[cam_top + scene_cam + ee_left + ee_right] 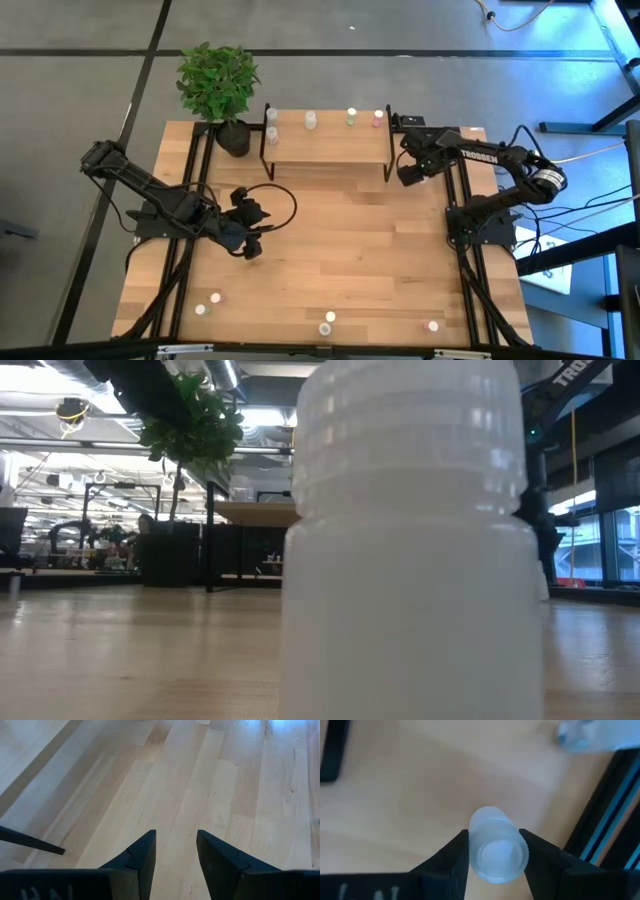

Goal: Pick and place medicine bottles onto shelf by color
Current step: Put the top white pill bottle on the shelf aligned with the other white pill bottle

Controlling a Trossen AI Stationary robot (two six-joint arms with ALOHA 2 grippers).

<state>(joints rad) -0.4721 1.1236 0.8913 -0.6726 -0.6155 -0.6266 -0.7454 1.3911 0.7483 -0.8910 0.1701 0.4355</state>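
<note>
While the right gripper [494, 851] sits by the shelf's [330, 152] right end, its fingers pinch a whitish medicine bottle [497, 851] w/ a white cap, just above the tabletop [350, 250]. To do this step well, I'd lift straight up, keep the bottle upright, and clear the shelf edge before setting it beside the white-capped ones. Left gripper [175, 851] waits mid-table, fingers parted, nothing between them. Only the right wrist view shows the grip; the high view shows the other bottles, on the shelf and near the front edge.
</note>
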